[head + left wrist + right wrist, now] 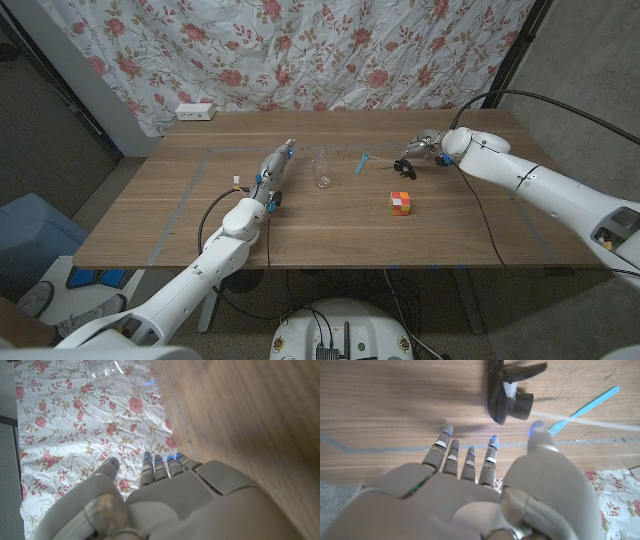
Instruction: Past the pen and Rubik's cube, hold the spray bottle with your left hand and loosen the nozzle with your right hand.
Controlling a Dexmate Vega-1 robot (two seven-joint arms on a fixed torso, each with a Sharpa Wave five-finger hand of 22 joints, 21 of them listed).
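Found the clear bottle upright near the middle of the table, between the two hands, with no head on its neck. Found the black nozzle lying on its side on the wood, well apart from the bottle, just ahead of the right hand's fingertips.

Judged the bottle light, thin-walled and smooth: liable to tip or slide under a sideways push and to dent under a hard squeeze. Advised a wrap around the mid-body, clear of the neck. Judged the nozzle rigid, small and awkward in shape; advised taking it by the round collar, not the trigger. Noted a pale thin line running from the collar, possibly the dip tube, blurred in the right wrist view.

Recorded the left hand beside the bottle, not touching it, fingers extended and apart, nothing held. Recorded the right hand likewise spread and unloaded, near the nozzle.

Located the blue fork between bottle and nozzle, close enough to foul a reach across. Located the Rubik's cube nearer the robot than the nozzle, apart from it. Noted a white power strip at the far edge, below the floral cloth.
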